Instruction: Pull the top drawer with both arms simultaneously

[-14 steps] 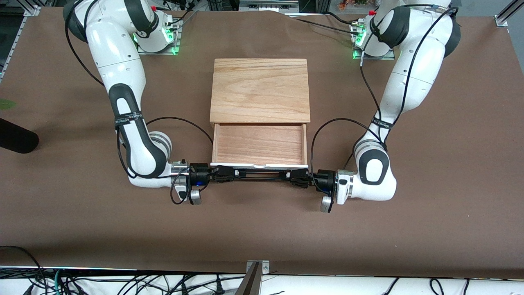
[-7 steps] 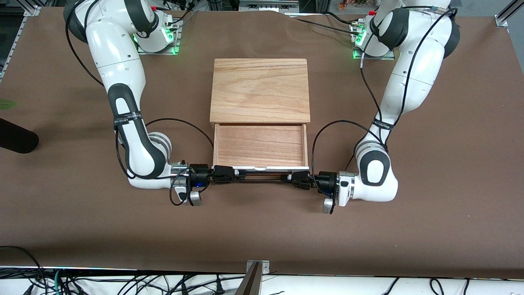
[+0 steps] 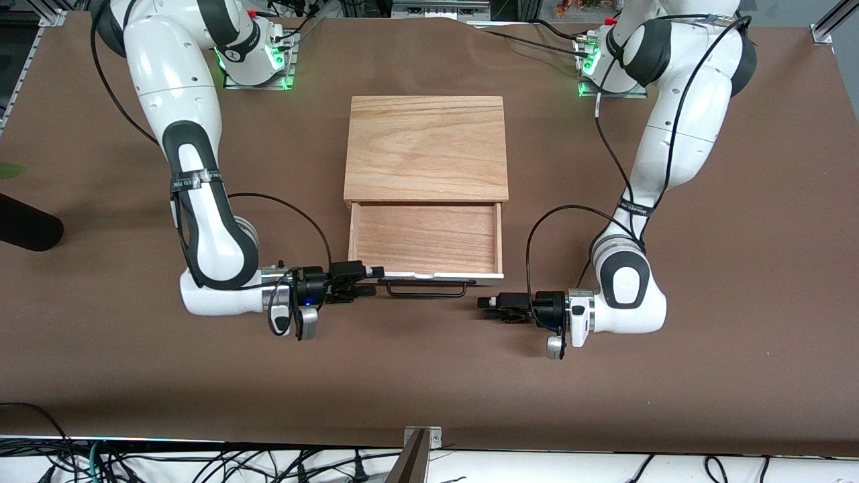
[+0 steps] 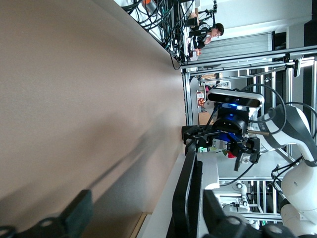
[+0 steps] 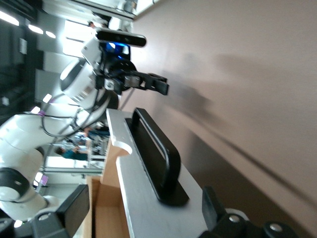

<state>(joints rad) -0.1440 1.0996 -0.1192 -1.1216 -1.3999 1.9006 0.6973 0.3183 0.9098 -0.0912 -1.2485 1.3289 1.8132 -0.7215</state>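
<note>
Both grippers have let go of the handle (image 3: 426, 288) and backed off toward their own ends.
Top drawer (image 3: 425, 238) stands pulled out of the cabinet (image 3: 426, 147), mid-table. Left gripper (image 3: 488, 306) and right gripper (image 3: 371, 281) hang low beside the handle, fingers spread, holding nothing.

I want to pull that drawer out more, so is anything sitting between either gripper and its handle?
Nothing visible is. The left gripper and the right gripper are both off the handle of the drawer, each beside its own end of the bar, with only bare table between.
</note>
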